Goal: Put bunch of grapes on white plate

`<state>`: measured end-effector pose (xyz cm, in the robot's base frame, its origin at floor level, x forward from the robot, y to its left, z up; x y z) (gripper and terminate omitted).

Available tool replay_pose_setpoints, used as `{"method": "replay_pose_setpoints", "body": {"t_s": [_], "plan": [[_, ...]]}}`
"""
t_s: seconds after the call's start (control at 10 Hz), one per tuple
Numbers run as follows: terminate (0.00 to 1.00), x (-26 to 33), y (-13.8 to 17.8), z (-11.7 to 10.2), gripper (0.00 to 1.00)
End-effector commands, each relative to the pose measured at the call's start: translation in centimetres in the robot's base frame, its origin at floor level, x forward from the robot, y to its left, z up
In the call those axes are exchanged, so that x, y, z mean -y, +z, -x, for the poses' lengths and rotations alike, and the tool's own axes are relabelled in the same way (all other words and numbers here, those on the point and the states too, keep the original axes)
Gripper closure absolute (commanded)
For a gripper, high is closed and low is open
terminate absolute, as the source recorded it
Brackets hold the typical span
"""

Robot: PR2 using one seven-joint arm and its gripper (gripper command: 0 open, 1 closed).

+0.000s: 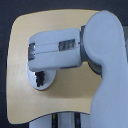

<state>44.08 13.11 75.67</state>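
My arm reached in from the exterior view's right and crossed the middle of the pale wooden tabletop. Its bulky white forearm covered most of what lay beneath. The white plate showed only as a crescent under the forearm's lower edge, toward the exterior view's left. On that visible part of the plate sat a small dark shape, which I took to be the bunch of grapes, though the picture was too coarse to be certain.

My end effector appeared to hang straight down over the plate, right at the dark shape. The fingers were hidden or too blurred to read, so I could not tell whether they were apart, together or clamped on the fruit.

My judgement was that the task stood near its end. The grapes seemed to be within the plate's rim, either already resting there or just above it. What remained, if I was gripping them, was to let go and lift clear without dragging the cluster off the plate.
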Motion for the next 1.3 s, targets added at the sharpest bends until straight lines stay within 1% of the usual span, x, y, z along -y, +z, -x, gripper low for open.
{"method": "replay_pose_setpoints", "body": {"t_s": [0.0,0.6,1.2], "plan": [[0.0,-0.3,-2.1,-0.3,1.0],[0.0,-0.7,-2.5,-1.4,1.0],[0.0,-0.6,-1.9,-2.5,1.0]]}}
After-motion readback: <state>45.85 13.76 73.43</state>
